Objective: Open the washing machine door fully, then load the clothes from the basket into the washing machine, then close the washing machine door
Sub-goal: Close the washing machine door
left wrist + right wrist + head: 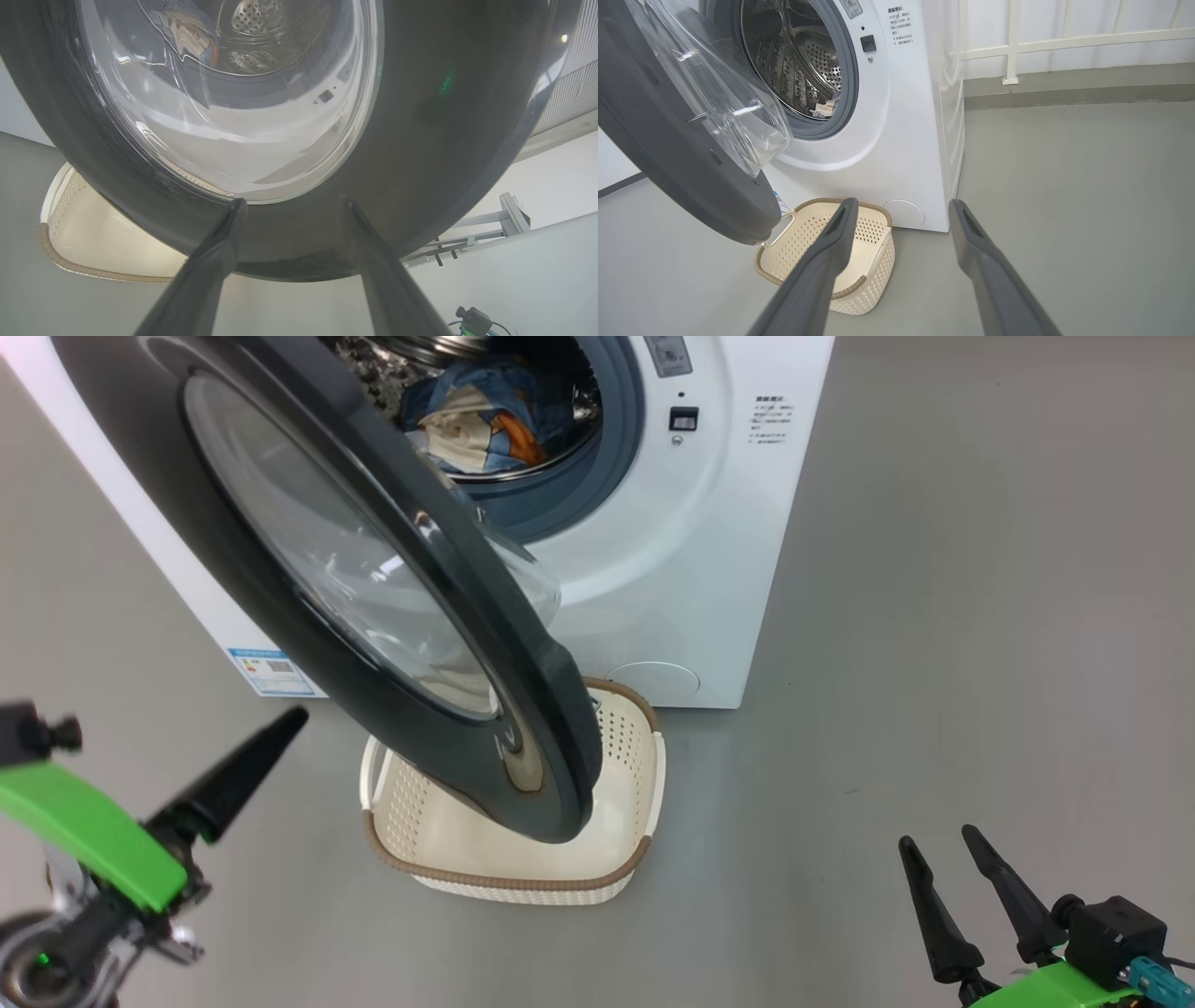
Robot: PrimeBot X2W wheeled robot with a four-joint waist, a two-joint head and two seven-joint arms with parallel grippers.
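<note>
Closing the door (pixel 560 709) is the step left: it hangs half open above the empty basket (pixel 523 882), clothes (pixel 485 420) in the drum (pixel 803 60). Left gripper (pixel 293 201), jaws spread, points squarely at the door's outer rim and is the nearer arm; right gripper (pixel 937 838), jaws spread, sits well apart.

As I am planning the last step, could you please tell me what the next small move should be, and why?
Probably press the open left pincer against the washing machine door and swing it shut: the clothes lie inside the washing machine, the basket looks empty, and the door stands ajar.
</note>
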